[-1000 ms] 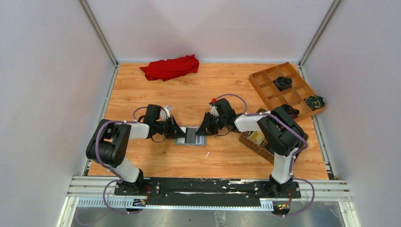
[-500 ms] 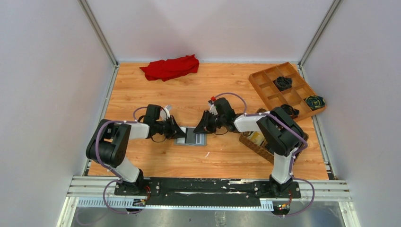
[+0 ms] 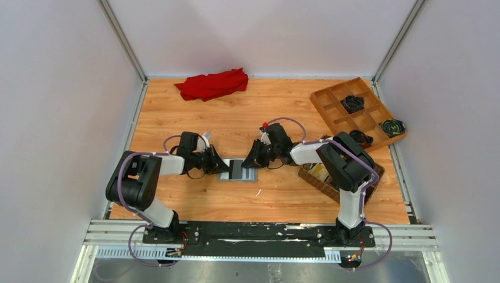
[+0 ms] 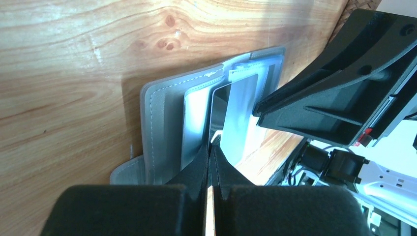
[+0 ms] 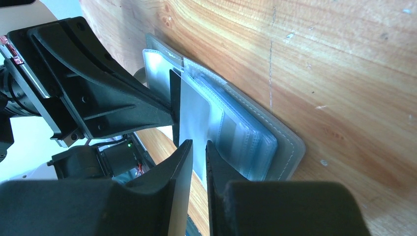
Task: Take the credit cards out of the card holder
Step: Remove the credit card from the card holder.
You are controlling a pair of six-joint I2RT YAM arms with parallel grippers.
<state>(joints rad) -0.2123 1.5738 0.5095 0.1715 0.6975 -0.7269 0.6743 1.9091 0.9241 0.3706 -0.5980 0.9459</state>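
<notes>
Wooden table (image 3: pixel 177 118) | left gripper (image 4: pixel 212 146) closed at card holder (image 4: pixel 162 108) | right gripper (image 5: pixel 198 145) slightly open at card holder

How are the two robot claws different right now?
The left gripper has its fingers pressed tight together, while the right gripper shows a thin gap between its fingers. In the top view, the left gripper reaches the card holder from the left, and the right gripper reaches it from the right. What is the same: both are black, and both have their tips at the open card holder.
</notes>
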